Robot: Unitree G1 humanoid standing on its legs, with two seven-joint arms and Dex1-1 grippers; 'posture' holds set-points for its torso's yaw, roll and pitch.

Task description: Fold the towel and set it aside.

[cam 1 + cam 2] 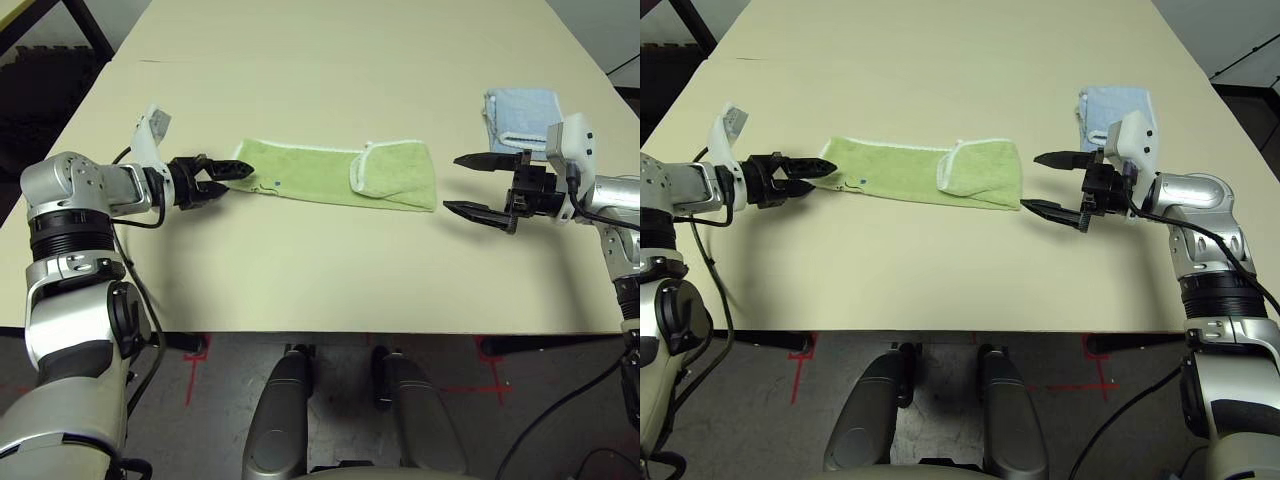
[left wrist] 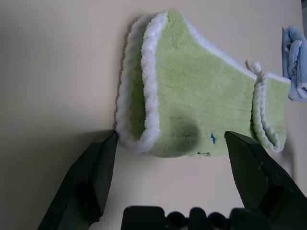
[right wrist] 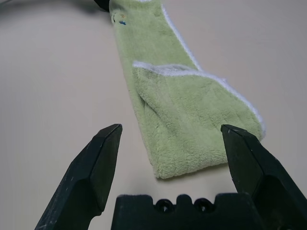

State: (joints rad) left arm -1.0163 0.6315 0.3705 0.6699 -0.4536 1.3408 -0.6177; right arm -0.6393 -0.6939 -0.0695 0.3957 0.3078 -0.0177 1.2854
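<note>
Your light green towel [image 1: 340,172] lies flat on the desk [image 1: 320,280] as a long narrow strip, already doubled lengthwise, and its long axis runs straight from one claw to the other. That line is what your coming move turns on.

The left claw [image 1: 226,178] stands open and empty, pointing along the strip toward the right claw. The towel's near end sits directly ahead of it, just off the fingertips and between the spread jaws in the left wrist view; I judge it not yet touching the cloth, though the gap is too slight to be sure. The small dark embroidered mark [image 2: 212,138] lies just ahead of this claw on the top layer, and you can see the white stitched edging [image 2: 149,91] curling at the open fold.

The right claw [image 1: 478,185] is also open and empty, aimed back along the same line. The towel's far end, where a short flap [image 3: 192,96] is already turned over, lies ahead of it but clearly apart, with bare desk between fingertips and cloth. So the left claw is the nearer of the two.

Beyond the right claw, on its outer side, sits a small light blue folded towel [image 1: 520,110]; leave it alone.

As I judge it, you bring only the left claw forward along the strip's axis to take its own end, then carry one end over to the other
</note>
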